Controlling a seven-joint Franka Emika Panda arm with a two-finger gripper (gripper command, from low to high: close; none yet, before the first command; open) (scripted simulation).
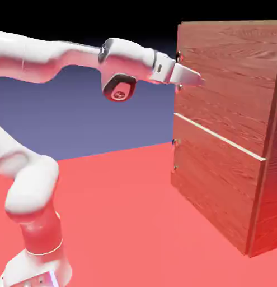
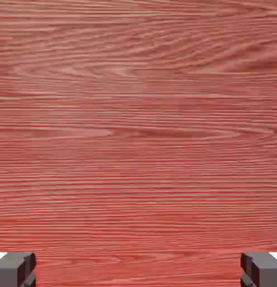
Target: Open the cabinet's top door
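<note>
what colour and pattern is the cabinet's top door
Reddish-brown wood grain on the top door; it shows best in the hand view, where it fills the frame.

Your arm (image 1: 56,59) rose from the lower left, bent at the elbow, and reached level toward the right. Your gripper (image 1: 192,79) pointed level, its fingertips (image 2: 15,269) spread wide apart.

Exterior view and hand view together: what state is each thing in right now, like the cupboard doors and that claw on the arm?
top door: shut, flush with the cabinet front.
lower door: shut.
handle of the top door: only its two end mounts show; the hand covers the stretch between them.
gripper: open, fingers far apart, tips right at the top door; wood grain fills the hand view.
</note>
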